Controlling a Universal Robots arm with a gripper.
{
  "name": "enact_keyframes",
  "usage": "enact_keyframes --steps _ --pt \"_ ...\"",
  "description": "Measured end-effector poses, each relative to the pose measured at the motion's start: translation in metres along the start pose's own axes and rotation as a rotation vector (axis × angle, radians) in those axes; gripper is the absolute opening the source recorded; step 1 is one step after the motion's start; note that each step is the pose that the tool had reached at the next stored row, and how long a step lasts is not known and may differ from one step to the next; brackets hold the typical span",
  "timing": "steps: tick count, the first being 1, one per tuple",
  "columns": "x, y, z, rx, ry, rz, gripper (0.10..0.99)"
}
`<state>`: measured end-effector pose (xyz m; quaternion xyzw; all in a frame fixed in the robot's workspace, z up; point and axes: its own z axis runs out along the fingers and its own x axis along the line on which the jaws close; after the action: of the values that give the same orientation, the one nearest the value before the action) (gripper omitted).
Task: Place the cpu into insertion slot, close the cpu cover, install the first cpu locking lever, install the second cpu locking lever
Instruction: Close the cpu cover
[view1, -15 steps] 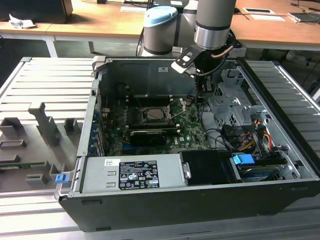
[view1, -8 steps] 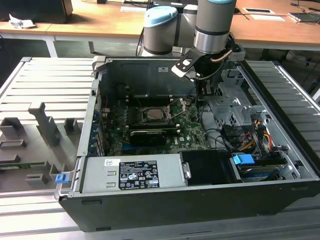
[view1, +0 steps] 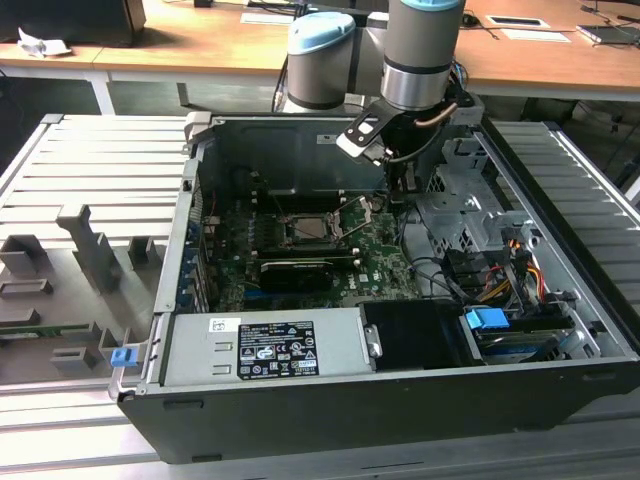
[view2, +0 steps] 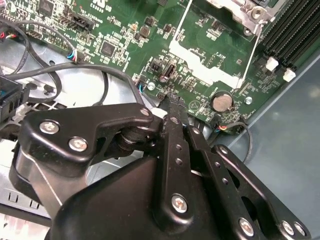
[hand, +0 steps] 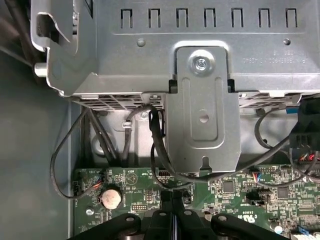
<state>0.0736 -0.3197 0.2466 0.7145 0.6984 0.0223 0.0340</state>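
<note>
Wooden desks stand behind a slatted metal table (view1: 90, 150) that carries an open computer case (view1: 400, 400). At the upper centre of the exterior view, the robot arm reaches down into the case. Its gripper (view2: 170, 104) is clenched, the fingers pressed together with nothing visible between them. The tips sit low over the edge of the green board, near a coin battery (view2: 222, 102) and loose black cables (hand: 159, 150). The insertion slot (view1: 308, 228) lies at the centre of the exterior view, apart from the gripper. Whether the cpu rests in it cannot be made out. Closed fingers probably suit pushing rather than grasping, so the work calls for avoiding the cables and pressing gently.
</note>
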Motion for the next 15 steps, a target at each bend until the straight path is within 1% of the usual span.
enact_keyframes --steps 15 --pt "-0.0002 -0.0117 -0.0008 0.000 0.0001 0.000 0.106"
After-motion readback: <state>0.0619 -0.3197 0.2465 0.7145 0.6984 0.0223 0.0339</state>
